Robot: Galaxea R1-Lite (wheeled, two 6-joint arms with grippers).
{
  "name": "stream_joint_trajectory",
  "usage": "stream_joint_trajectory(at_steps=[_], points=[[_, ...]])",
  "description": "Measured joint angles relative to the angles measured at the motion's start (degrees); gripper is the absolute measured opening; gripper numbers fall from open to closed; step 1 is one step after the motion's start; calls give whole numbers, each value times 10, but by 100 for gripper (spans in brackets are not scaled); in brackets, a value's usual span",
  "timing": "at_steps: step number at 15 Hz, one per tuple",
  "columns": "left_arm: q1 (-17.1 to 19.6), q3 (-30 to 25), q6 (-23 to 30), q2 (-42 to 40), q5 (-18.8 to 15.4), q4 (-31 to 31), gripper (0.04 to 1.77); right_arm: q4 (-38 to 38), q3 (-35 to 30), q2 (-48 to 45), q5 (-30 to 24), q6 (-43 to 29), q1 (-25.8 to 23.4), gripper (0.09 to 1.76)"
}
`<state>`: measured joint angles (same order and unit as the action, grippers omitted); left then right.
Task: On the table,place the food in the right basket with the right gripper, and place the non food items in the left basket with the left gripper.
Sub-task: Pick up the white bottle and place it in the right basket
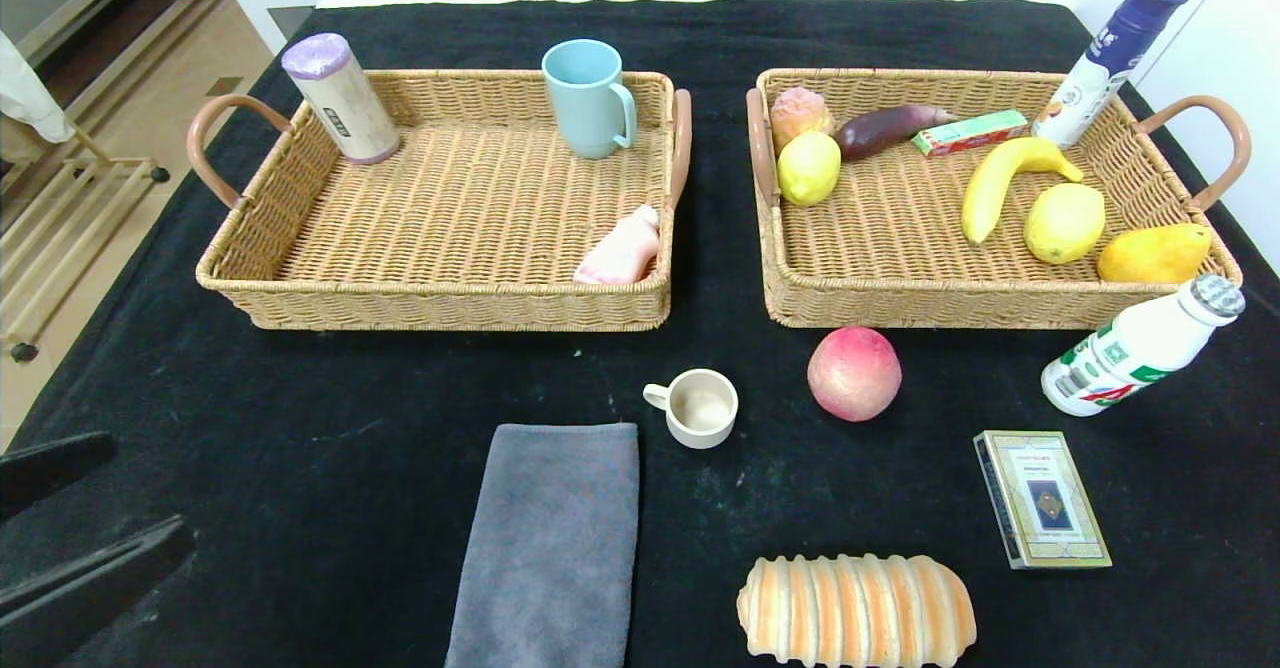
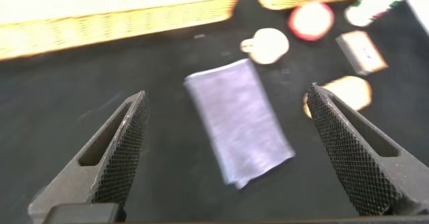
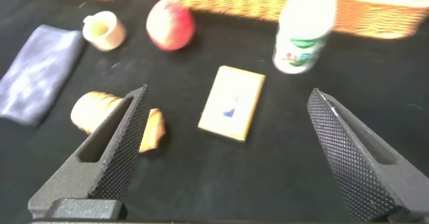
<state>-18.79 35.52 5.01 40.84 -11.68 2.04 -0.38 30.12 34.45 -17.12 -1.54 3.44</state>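
Currently both tools idle, jaws spread: left tool (image 2: 224,150) facing the grey cloth (image 1: 550,538), right tool (image 3: 228,150) facing the card box (image 1: 1042,498). Peach (image 1: 854,373) and small cup (image 1: 700,406) sit beyond the cloth, before the baskets.

Black-covered table (image 1: 300,428): two wicker baskets far, left (image 1: 440,293) and right (image 1: 900,293). Near: grey cloth (image 1: 550,538), small cup (image 1: 700,408), apple (image 1: 853,373), bottle (image 1: 1140,348), card box (image 1: 1042,498), bread (image 1: 855,610).
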Motion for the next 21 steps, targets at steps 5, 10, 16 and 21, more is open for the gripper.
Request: stream_joint_trajectory(at_steps=[5,10,16,21], points=[[-43,19,-12,102,-58,39,172,-37,2,74,69,-2,68,171],[-51,4,-12,171,-57,132,172,-38,0,90,130,-4,124,171],[-74,9,-9,198,-55,133,172,-36,-15,85,146,-5,130,171],[-76,7,-7,201,-54,134,172,-37,-19,91,233,-9,125,171]])
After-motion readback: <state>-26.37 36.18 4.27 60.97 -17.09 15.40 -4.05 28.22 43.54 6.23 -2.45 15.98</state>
